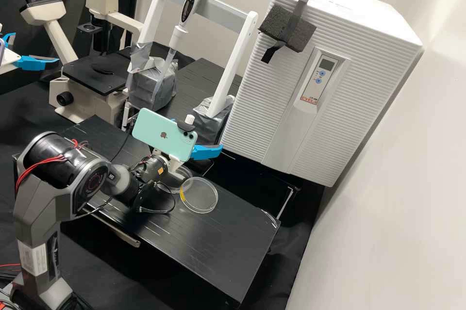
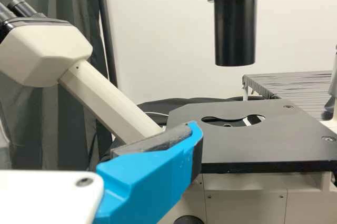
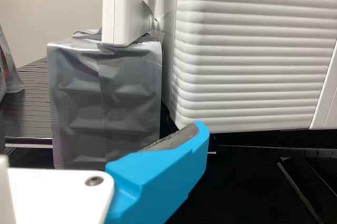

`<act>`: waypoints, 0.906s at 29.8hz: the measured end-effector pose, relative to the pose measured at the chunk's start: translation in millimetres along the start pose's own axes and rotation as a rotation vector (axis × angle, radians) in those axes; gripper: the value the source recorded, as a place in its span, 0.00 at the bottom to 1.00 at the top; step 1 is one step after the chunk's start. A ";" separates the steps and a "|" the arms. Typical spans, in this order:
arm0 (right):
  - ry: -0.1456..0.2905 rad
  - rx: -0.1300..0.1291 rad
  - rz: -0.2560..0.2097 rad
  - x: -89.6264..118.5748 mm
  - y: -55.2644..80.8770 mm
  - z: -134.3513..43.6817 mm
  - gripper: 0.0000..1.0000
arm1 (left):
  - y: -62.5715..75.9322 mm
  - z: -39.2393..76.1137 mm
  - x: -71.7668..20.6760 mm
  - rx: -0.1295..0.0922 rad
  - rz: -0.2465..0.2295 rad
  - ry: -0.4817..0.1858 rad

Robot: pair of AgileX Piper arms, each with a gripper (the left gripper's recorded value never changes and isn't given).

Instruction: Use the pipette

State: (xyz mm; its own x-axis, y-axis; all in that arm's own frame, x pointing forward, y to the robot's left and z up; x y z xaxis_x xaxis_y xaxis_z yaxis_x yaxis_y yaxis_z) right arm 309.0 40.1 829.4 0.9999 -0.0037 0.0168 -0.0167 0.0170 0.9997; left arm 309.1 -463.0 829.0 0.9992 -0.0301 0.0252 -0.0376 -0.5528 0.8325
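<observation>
**Opening stage: pipette on its rack, no arm at it**

Right gripper (image 1: pixel 206 151): low in front of the rack (image 1: pixel 236 48), facing the taped foot (image 3: pixel 105 103) of the rack's nearer leg. It is spread fully open.

Left gripper (image 1: pixel 31 61): well apart from the rack, out past the microscope (image 1: pixel 85 82) that stands beside the rack's farther leg. Its state cannot be told.

Pipette (image 1: pixel 187 7): hangs from the rack's grey crossbar with its red button uppermost. It slants a little, and its tip points down toward the farther taped foot. Neither gripper touches it.

Dish (image 1: pixel 199 194): clear and round, flat on the bench in front of the rack, near the right gripper.

Cabinet (image 1: pixel 291 96): white and ribbed, just beside the rack's nearer leg.

Step in hand, as judged: the reach for the pipette, not yet begun, so the task is at its start. The right gripper is the closer one but sits at foot level, far below the crossbar.

The next move calls for a climb to the height of the pipette's handle and a level approach between the rack's legs. The gripper then needs a firm hold under the hook, and a lift clear of the crossbar before any pull away from the rack.
</observation>
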 end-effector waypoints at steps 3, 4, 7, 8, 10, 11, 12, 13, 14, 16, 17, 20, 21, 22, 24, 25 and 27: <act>0.000 0.000 0.000 0.0 0.0 0.0 1.00 | 0.0 0.0 0.0 0.000 0.000 0.000; 0.000 0.000 0.000 0.0 0.0 0.0 1.00 | 0.0 0.0 0.0 0.000 0.000 0.000; 0.000 0.000 0.000 0.0 0.0 0.0 1.00 | 0.0 0.0 0.0 0.000 0.000 0.000; 0.000 0.000 0.000 0.0 0.0 0.0 1.00 | 0.0 0.0 0.0 0.000 0.000 0.000; 0.000 0.000 0.000 0.0 0.0 0.0 1.00 | -0.1 0.6 0.0 0.000 0.000 -0.002; 0.000 0.000 0.000 0.0 0.0 0.0 1.00 | 0.5 2.1 -0.3 -0.002 0.001 -0.007; 0.000 0.000 0.000 0.0 0.0 0.0 1.00 | 1.7 4.9 -1.1 -0.012 0.005 -0.016; 0.000 0.000 0.000 0.0 0.0 0.0 1.00 | 4.2 9.1 -2.8 -0.027 0.013 -0.030; 0.000 0.000 0.000 0.0 0.0 0.0 1.00 | 6.4 14.5 -4.2 -0.032 0.019 -0.052; 0.000 0.000 0.000 0.0 0.0 0.0 1.00 | 12.1 25.5 -9.3 -0.048 0.032 -0.103; 0.000 0.000 0.000 0.0 0.0 0.0 1.00 | 16.4 31.9 -11.8 -0.051 0.043 -0.135; 0.000 0.000 0.000 0.0 0.0 0.0 1.00 | 29.9 51.5 -21.2 -0.068 0.081 -0.225; 0.000 0.000 0.000 0.0 0.0 0.0 1.00 | 34.6 58.4 -25.1 -0.079 0.093 -0.259; 0.000 0.000 0.000 0.0 0.0 0.0 1.00 | 40.2 66.7 -30.0 -0.087 0.107 -0.300; 0.000 0.000 0.000 0.0 0.0 0.0 1.00 | 49.7 79.4 -39.1 -0.101 0.133 -0.365; 0.000 0.000 0.000 0.0 0.0 0.0 1.00 | 53.2 84.3 -42.9 -0.106 0.143 -0.390; 0.000 0.000 0.000 0.0 0.0 0.0 1.00 | 60.3 96.0 -51.9 -0.114 0.162 -0.454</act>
State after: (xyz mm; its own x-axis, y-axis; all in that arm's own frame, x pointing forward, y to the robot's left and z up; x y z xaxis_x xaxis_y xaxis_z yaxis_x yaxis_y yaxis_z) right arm 309.0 40.1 829.4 0.9999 -0.0037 0.0168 -0.0167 0.0170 0.9997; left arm 253.9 -574.7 824.8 0.8740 -0.4819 -0.0628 -0.1658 -0.4172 0.8936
